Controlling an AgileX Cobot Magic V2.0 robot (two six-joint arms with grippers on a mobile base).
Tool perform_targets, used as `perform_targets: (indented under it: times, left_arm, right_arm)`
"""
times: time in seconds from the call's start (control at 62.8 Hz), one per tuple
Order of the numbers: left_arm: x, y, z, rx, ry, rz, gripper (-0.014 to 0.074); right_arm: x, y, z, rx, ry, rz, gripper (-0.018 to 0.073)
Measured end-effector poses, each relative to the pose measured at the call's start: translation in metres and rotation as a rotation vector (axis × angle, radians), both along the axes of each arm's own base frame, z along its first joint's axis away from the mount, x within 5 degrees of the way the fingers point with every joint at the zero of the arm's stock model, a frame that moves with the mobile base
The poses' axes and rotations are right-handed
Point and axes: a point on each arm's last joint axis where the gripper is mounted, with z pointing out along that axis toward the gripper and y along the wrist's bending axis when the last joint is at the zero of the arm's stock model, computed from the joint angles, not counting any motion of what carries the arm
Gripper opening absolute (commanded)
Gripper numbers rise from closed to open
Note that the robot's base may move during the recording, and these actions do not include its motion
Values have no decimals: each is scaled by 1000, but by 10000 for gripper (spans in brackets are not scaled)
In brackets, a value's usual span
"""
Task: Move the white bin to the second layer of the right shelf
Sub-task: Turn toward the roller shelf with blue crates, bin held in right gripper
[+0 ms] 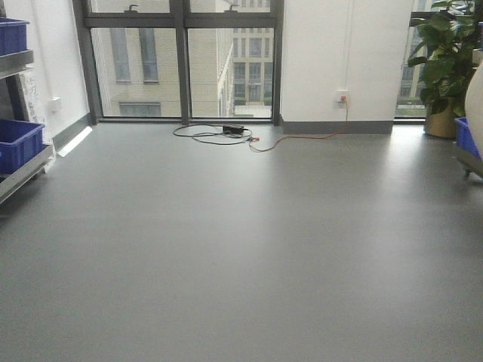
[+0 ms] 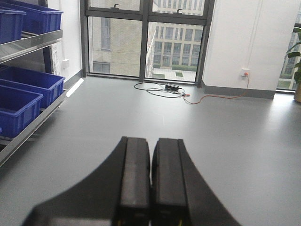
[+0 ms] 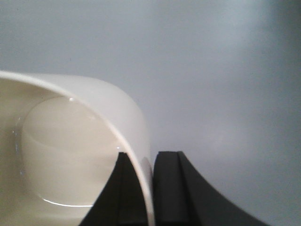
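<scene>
Clamping the near wall of the white bin, the right end effector had one finger inside the rim and one outside. The tub's mouth faced the wrist camera, with grey floor behind it. The left end effector was pressed closed, its fingers touching and holding nothing. Beyond it, blue crates sat on a steel rack at the left. Farther off, a black cable lay before the tall windows, with a potted plant at the right.
</scene>
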Motion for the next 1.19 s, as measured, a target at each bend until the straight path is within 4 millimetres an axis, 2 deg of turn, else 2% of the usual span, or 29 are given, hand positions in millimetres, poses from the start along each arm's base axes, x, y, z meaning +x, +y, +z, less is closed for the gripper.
perform_targets:
  times: [1.194]
  left_arm:
    - [0,0,0,0,0,0,85]
  right_arm:
    - [0,0,0,0,0,0,55]
